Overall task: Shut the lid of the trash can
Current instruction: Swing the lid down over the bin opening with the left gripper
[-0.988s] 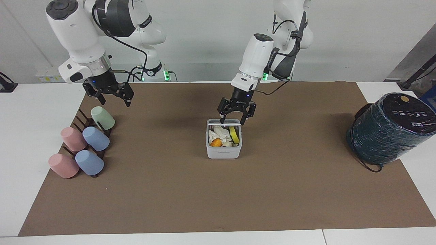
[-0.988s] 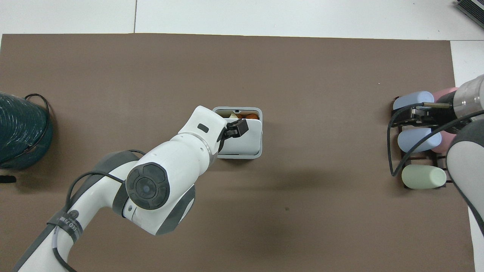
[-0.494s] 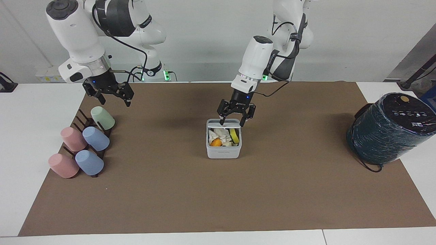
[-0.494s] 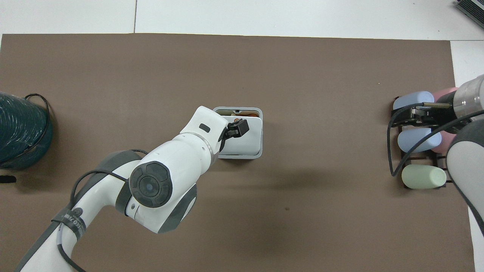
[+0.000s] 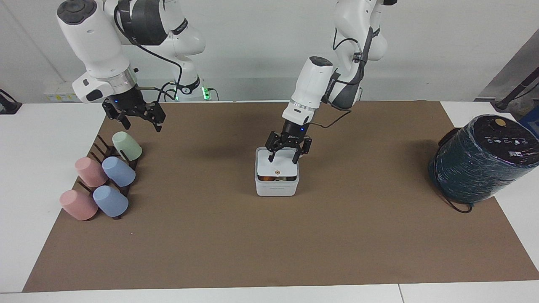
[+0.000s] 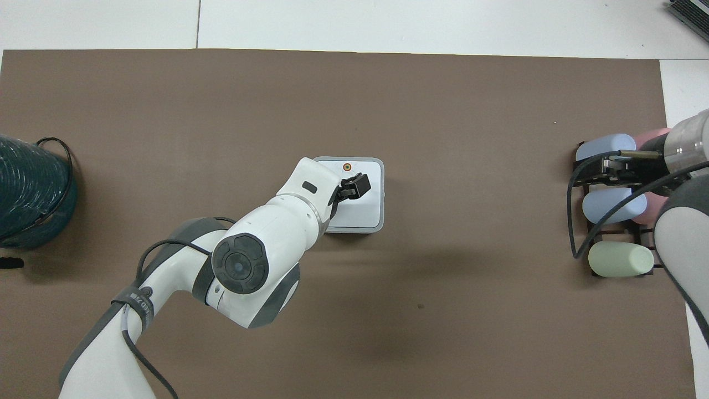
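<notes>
— Trash can (image 5: 276, 188) location? 
— Mid-mat, its lid (image 5: 278, 167) lowered almost flat, a slit open at the edge away from the robots.
— Left gripper (image 5: 285, 158)?
— Spread, fingertips on the lid.
— Right gripper (image 5: 138, 122)?
— Spread, waiting above the cup rack (image 5: 110, 156).

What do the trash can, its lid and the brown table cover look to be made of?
Trash can: likely smooth moulded plastic, white with rounded corners and an even matte sheen. Lid: seemingly the same white plastic, flat and thin, with a small orange-brown dot on top. Table cover: probably brown paper or thin card, matte, with straight cut edges lying flat on the white table.
</notes>
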### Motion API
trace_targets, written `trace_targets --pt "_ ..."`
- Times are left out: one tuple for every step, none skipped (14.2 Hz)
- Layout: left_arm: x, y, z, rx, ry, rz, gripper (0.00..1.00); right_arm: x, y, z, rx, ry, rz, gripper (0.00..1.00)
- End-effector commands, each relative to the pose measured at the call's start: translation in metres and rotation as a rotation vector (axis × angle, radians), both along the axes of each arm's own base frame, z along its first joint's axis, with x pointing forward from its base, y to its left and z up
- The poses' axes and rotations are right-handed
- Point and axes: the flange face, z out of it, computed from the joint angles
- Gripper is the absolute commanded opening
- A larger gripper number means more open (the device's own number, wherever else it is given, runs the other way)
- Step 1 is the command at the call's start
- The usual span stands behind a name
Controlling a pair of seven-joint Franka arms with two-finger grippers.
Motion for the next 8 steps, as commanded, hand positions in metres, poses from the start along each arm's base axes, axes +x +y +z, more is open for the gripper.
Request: trace_targets --pt "0.006 -0.006 -0.008 -0.016 -0.009 0.011 1.0 -0.006 -0.002 0.003 0.007 0.003 0.013 1.0" --pt "0.007 -0.004 -0.009 -0.015 -0.008 0.015 1.0 -0.006 -0.002 0.003 0.007 0.003 0.013 1.0" --pt "0.008 -0.003 -0.01 -0.013 -0.008 0.014 1.0 -0.006 -0.002 0.003 0.007 0.003 0.013 1.0" --pt "0.009 -0.002 -0.013 -0.011 -0.004 0.017 1.0 -0.006 -0.002 0.003 0.007 0.003 0.013 1.0" --pt "0.008 -0.003 -0.015 -0.009 -0.002 0.013 1.0 -0.006 -0.002 0.003 0.007 0.003 0.012 1.0" --pt "0.008 -0.004 -0.021 -0.003 0.006 0.011 1.0 -0.006 -0.002 0.003 0.007 0.003 0.013 1.0" --pt "0.008 -0.005 -0.021 -0.003 0.006 0.009 1.0 -0.006 -0.002 0.003 0.007 0.003 0.013 1.0" --pt "0.008 -0.008 -0.021 -0.005 0.005 0.008 1.0 -0.006 -0.002 0.003 0.007 0.003 0.013 1.0"
